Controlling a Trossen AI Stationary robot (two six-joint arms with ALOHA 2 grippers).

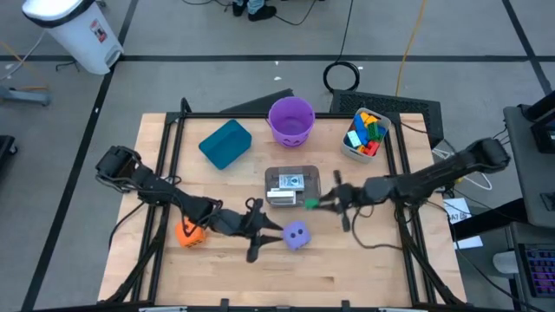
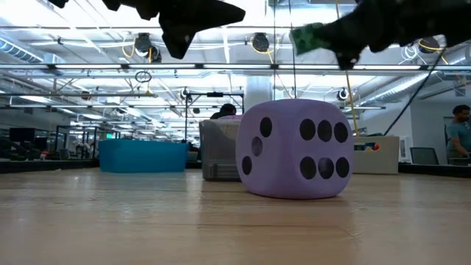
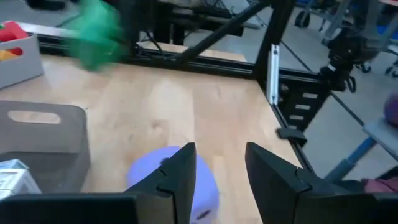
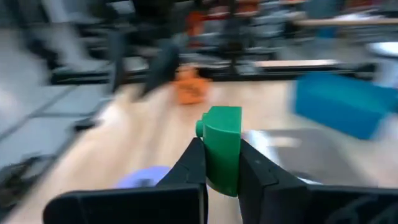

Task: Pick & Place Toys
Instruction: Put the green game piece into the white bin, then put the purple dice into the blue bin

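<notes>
1. A green block (image 4: 221,148), smooth plastic with a round stud on its side, is sitting clamped between the right gripper's (image 1: 319,202) dark fingers, centre of the high frame, just right of a grey tub (image 1: 292,185).
2. The purple die (image 1: 297,235), rounded at its corners and carrying black pips, is resting on the pale wood table (image 1: 347,269) at lower centre.
3. The left gripper (image 1: 260,227) is hovering beside it, fingers spread and holding nothing.
4. An orange die (image 1: 190,233), seemingly matte, is lying at lower left.

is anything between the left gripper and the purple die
Nothing visible. The left gripper is open beside the purple die, with only air between. The right gripper holds a green block farther off.
</notes>
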